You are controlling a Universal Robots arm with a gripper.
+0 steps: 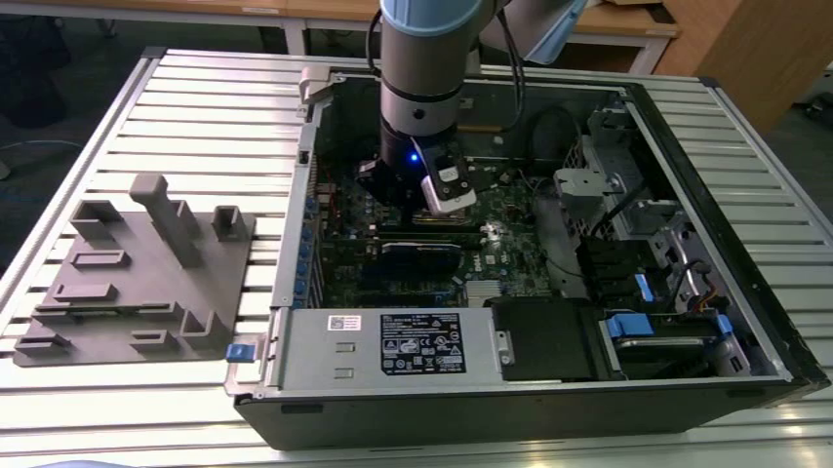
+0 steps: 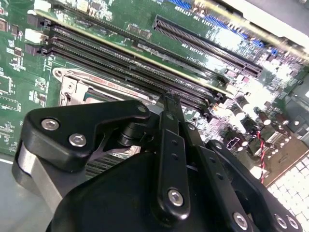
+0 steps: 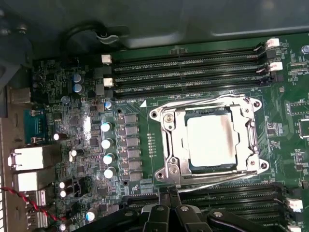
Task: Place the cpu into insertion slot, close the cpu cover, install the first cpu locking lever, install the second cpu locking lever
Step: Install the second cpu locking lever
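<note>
First wrist view looks straight down on the green motherboard (image 3: 72, 121), and there the cpu (image 3: 212, 141) already lies flat in the insertion slot (image 3: 193, 166), its pale metal top showing through the cut-out of the cpu cover (image 3: 170, 145), which appears folded down over it. Thin wire locking levers (image 3: 227, 100) run along the socket's edges, between the memory slots (image 3: 188, 72) on either side; whether they are hooked under their catches cannot be told. The hand (image 3: 169, 193) hangs just beside the socket's edge nearest the wrist, its fingertips (image 3: 163, 194) pressed together and gripping nothing. Judged from this, the work stands at the levers. Doing that well likely means pushing with the closed tip on the lever's end, not on the cover or the chip, sweeping it down and sideways under its hook, and keeping clear of the neighbouring memory slots. In the exterior view the arm (image 1: 423, 88) reaches down inside the open computer case (image 1: 729, 322) on the bench (image 1: 195, 107).
</note>
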